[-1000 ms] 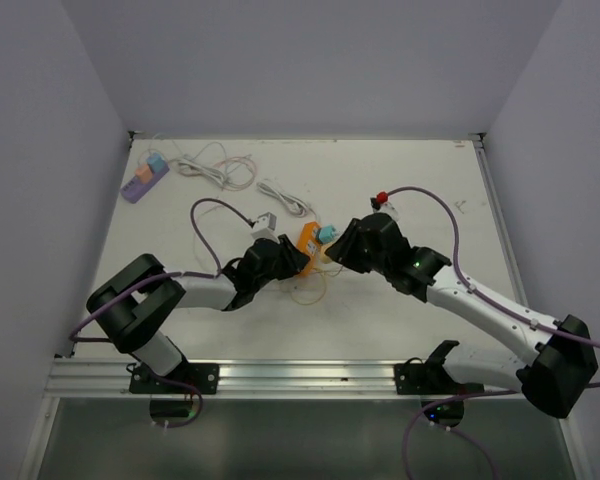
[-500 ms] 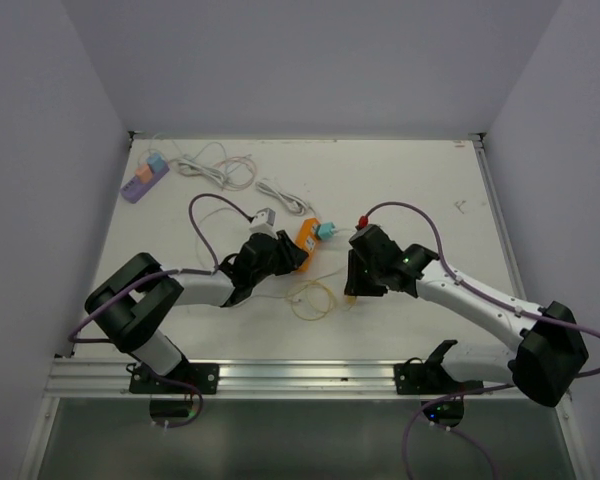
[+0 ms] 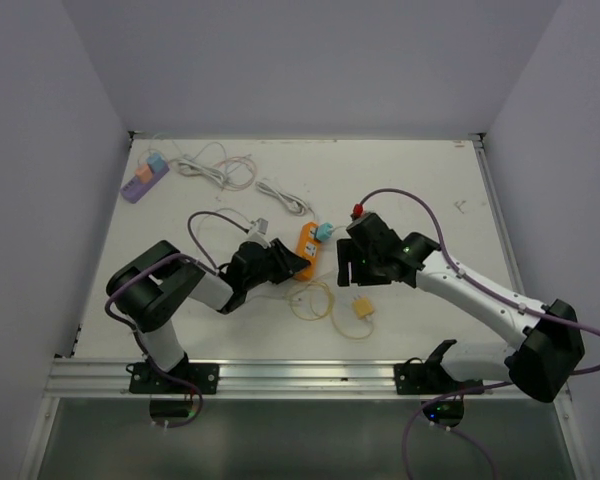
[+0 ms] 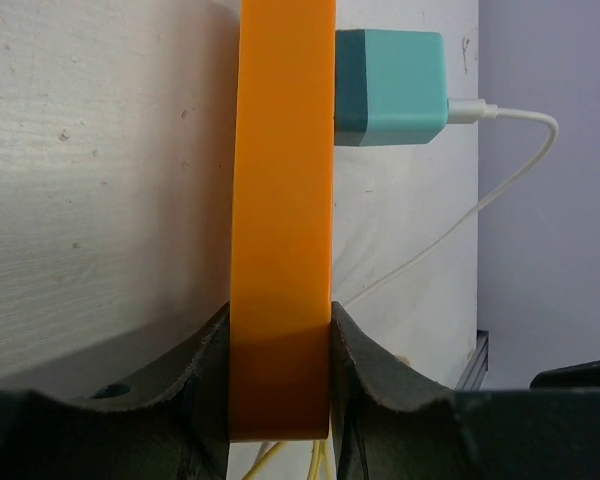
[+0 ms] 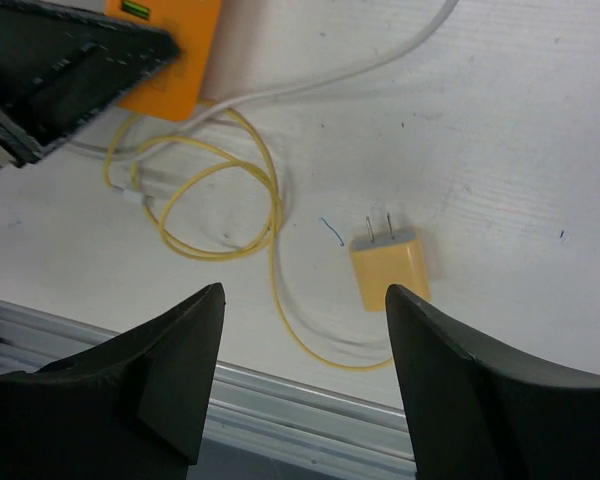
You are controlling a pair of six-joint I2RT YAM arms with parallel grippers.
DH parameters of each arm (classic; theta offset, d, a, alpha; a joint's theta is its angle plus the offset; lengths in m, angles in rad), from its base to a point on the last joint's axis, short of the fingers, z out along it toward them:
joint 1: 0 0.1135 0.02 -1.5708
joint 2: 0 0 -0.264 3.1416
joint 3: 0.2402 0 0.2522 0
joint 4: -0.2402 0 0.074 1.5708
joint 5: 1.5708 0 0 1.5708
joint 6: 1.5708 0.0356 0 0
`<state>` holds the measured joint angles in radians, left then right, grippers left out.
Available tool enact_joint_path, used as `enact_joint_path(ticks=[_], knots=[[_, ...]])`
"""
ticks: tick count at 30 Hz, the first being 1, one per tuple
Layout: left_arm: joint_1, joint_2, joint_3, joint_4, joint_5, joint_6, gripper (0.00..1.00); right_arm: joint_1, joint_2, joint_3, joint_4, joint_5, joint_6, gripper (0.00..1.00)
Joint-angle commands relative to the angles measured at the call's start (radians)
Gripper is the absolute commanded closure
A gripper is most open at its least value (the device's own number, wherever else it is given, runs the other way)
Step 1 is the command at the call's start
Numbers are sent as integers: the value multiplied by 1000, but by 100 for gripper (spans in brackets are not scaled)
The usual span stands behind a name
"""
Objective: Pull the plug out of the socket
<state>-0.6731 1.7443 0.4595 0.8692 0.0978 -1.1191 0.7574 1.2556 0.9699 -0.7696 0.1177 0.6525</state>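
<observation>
The orange socket (image 3: 307,240) (image 4: 283,220) is clamped between my left gripper's (image 3: 288,262) (image 4: 280,320) two dark fingers. A teal plug (image 3: 324,233) (image 4: 390,88) with a white lead sits plugged into its side. A yellow plug (image 3: 362,307) (image 5: 390,272) lies loose on the table with its two prongs bare. Its yellow cable (image 3: 315,298) (image 5: 220,200) loops back toward the socket (image 5: 170,50). My right gripper (image 3: 350,274) (image 5: 302,295) hovers above the yellow plug, open and holding nothing.
A purple power strip (image 3: 145,178) with small plugs lies at the far left corner. White cables (image 3: 285,198) trail across the back of the table. The aluminium rail (image 3: 280,375) (image 5: 310,410) runs along the near edge.
My right gripper drew back from the socket toward the near edge with the yellow plug, then opened. The plug now lies on the table. The left gripper kept its hold.
</observation>
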Motion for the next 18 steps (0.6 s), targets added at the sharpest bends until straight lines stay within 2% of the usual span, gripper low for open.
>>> enact_joint_path(ticks=[1,4,9,15,18], knots=[[12,34,-7,-30,60,-58,100,3,-4,78,-8,45,-42,30],[15,12,-7,-96,39,-42,100,3,11,95,47,36,-40,28],[36,6,-45,-79,57,-77,100,11,105,165,98,71,-34,27],[66,35,-73,-58,97,-117,100,48,218,237,180,204,-4,28],[78,47,-87,-36,108,-123,90,48,246,292,190,218,-5,28]])
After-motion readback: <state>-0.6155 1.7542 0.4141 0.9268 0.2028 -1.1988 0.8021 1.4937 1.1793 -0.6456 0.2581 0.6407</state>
